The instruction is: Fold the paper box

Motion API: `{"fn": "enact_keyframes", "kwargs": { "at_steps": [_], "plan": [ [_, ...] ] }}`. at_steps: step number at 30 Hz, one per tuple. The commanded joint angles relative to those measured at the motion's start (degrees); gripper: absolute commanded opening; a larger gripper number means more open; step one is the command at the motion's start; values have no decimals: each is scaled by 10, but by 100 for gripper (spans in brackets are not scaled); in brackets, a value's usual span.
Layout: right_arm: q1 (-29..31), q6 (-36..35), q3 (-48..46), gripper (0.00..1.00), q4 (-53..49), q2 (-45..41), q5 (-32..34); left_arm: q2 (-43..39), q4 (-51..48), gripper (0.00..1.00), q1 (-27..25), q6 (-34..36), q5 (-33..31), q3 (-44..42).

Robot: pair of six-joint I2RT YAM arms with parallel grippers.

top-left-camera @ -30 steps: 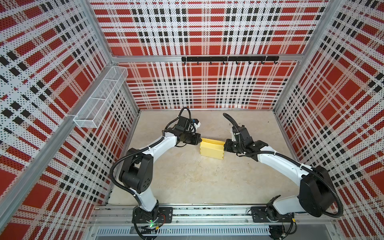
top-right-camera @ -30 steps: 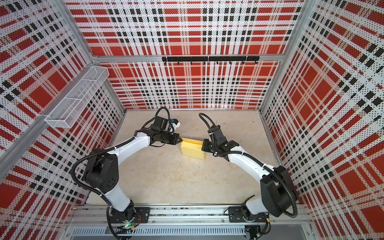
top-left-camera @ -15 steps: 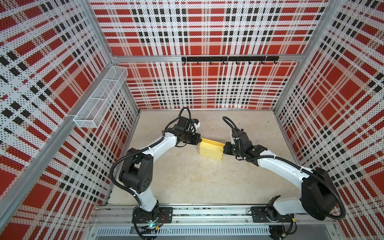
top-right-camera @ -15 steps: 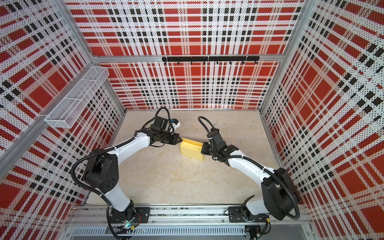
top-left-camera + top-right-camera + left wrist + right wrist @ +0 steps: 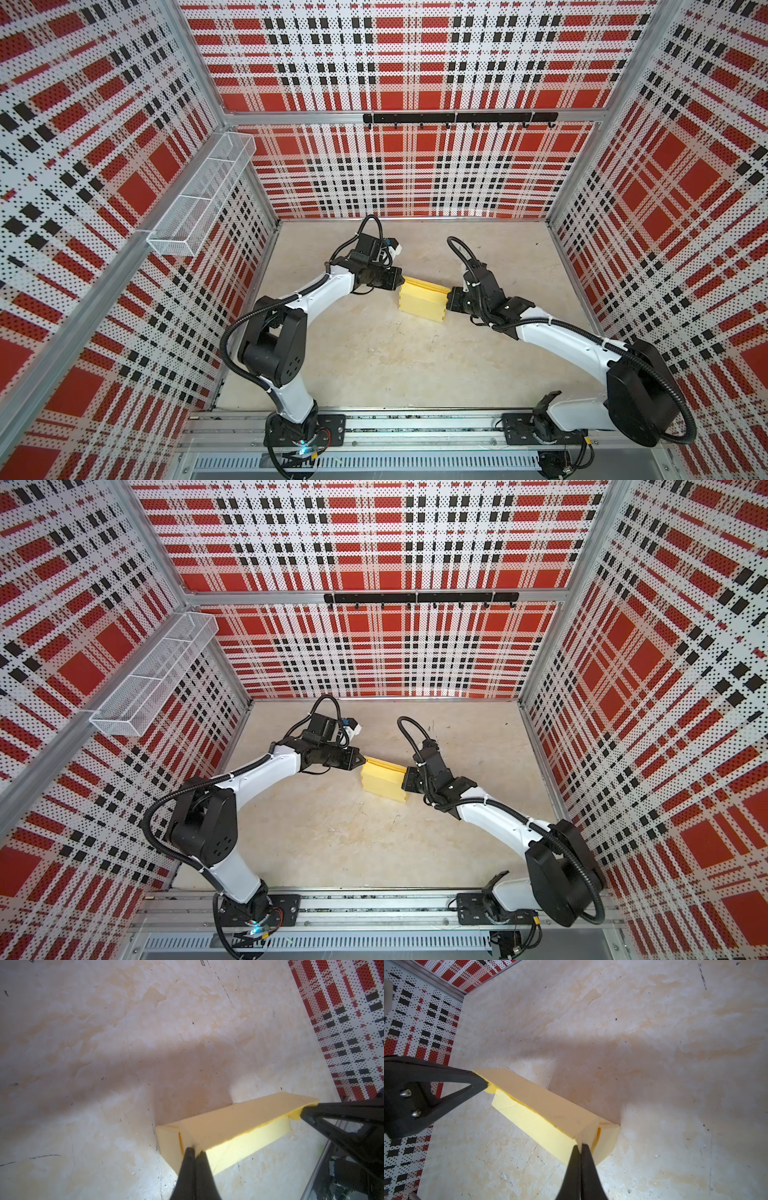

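Observation:
The paper box [image 5: 424, 301] [image 5: 384, 781] is a pale yellow oblong lying aslant mid-table. A long top panel leans over its side wall [image 5: 239, 1126] [image 5: 550, 1113]. My left gripper [image 5: 402, 282] [image 5: 360, 760] [image 5: 194, 1150] is shut, and its tips touch the top edge of the box's left end. My right gripper [image 5: 448, 301] [image 5: 403, 781] [image 5: 580, 1146] is shut too, with its tips against the top edge of the right end. Each wrist view also shows the opposite gripper's tip on a small flap at the far end. Whether card lies between either pair of jaws does not show.
Plaid perforated walls close in the beige table [image 5: 374, 353] on three sides. A white wire basket [image 5: 199, 195] hangs on the left wall. A black hook rail [image 5: 459, 118] runs along the back wall. Both arm bases sit on the front rail.
My right arm's wrist has shifted slightly at the box's right end. The box and my left arm have hardly moved. Both grippers stayed shut.

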Motion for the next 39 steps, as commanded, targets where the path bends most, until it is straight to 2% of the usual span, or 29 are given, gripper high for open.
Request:
{"fn": "enact_keyframes", "kwargs": {
  "at_steps": [1, 6, 17, 32, 39],
  "plan": [
    [6, 46, 13, 0, 50, -21, 2, -1, -19, 0, -14, -7, 1, -13],
    [6, 79, 4, 0, 74, -25, 3, 1, -20, 0, -13, -10, 5, -10],
    [7, 15, -34, 0, 55, -28, -15, 3, -20, 0, -13, -7, 1, -8],
    [45, -13, -66, 0, 83, -33, 61, -5, -3, 0, -15, 10, -12, -37],
    [68, 6, -91, 0, 107, -35, 98, -25, 9, 0, -15, 21, -16, -59]
  ]
}}
